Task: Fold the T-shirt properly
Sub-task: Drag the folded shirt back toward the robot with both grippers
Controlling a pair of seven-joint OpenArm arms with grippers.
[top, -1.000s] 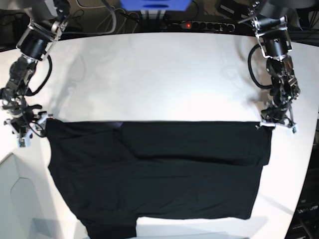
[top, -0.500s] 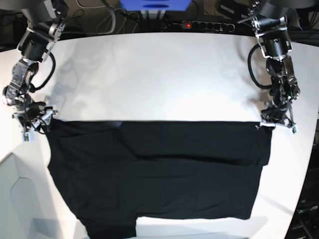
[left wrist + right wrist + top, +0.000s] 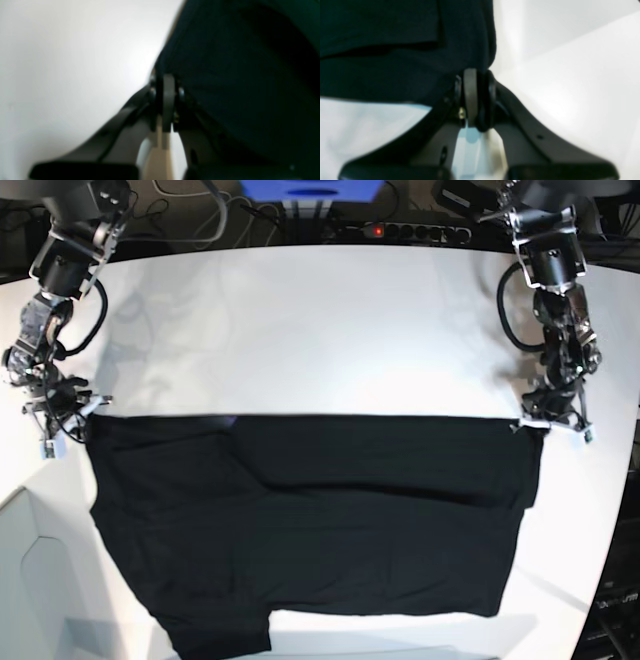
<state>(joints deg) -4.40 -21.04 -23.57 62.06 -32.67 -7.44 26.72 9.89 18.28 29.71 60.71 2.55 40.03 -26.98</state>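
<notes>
The black T-shirt [image 3: 310, 530] lies spread on the white table [image 3: 320, 330], its far part doubled over with a straight far edge. No print shows. My left gripper [image 3: 553, 423] is shut on the shirt's far right corner; in the left wrist view [image 3: 168, 86] the fingers pinch the dark cloth [image 3: 237, 75]. My right gripper [image 3: 68, 420] is shut on the far left corner; in the right wrist view [image 3: 475, 85] the cloth [image 3: 407, 50] hangs from the closed fingers.
A power strip [image 3: 400, 230], cables and a blue box [image 3: 310, 190] sit beyond the table's far edge. The table's rim curves down the right side [image 3: 610, 520]. A pale panel [image 3: 30, 580] lies at the lower left.
Both grippers have pulled the far edge of the shirt a little further back. The right gripper also went down and moved outward, stretching the edge straighter.
</notes>
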